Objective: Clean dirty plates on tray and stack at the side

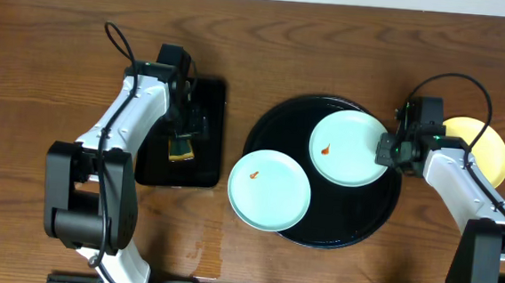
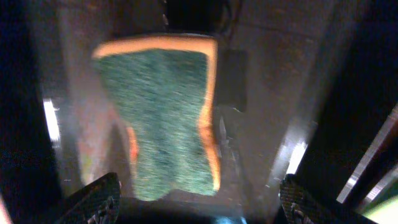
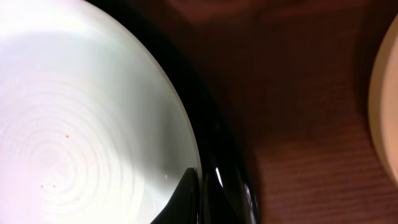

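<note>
The round black tray (image 1: 363,219) holds two mint-blue plates, each with a small orange smear. One plate (image 1: 346,135) lies at its upper right. The other (image 1: 269,190) overhangs its left rim. The pale yellow plate (image 1: 488,151) lies on the bare wood to the right. My right gripper (image 1: 387,153) pinches the right rim of the upper plate (image 3: 81,124); one finger (image 3: 194,199) shows on the rim beside the tray (image 3: 227,177). My left gripper (image 1: 185,130) hangs open (image 2: 199,196) just above a green and orange sponge (image 2: 161,112).
The sponge (image 1: 181,147) lies in a smaller rectangular black tray (image 1: 204,169) left of the round tray. The yellow plate's edge shows at the right in the right wrist view (image 3: 387,106). Bare wood lies between it and the round tray.
</note>
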You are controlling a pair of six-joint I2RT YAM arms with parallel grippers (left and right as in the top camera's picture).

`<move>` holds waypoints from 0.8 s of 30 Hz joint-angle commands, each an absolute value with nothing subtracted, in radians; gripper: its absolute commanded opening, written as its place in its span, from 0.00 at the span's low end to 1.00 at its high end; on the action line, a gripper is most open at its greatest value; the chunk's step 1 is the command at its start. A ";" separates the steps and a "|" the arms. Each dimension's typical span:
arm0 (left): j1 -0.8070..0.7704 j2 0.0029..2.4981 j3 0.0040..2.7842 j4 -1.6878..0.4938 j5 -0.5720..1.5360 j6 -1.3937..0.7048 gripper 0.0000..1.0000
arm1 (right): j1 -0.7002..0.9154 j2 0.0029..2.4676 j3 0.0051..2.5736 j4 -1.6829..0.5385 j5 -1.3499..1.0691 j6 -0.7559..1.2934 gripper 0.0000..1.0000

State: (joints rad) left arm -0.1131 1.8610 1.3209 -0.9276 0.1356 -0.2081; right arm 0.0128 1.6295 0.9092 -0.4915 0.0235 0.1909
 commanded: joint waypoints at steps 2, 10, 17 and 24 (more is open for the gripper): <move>-0.115 1.851 1.333 -0.934 0.202 -0.203 0.83 | 0.024 1.631 0.915 -0.467 0.063 0.253 0.01; -0.114 1.858 1.320 -0.919 0.036 -0.278 0.83 | 0.024 1.631 0.915 -0.465 0.064 0.277 0.01; -0.119 1.871 1.213 -0.766 -0.008 -0.315 0.45 | 0.024 1.631 0.915 -0.464 0.063 0.278 0.01; -0.119 1.871 1.087 -0.622 -0.007 -0.315 0.08 | 0.024 1.631 0.915 -0.468 0.063 0.277 0.01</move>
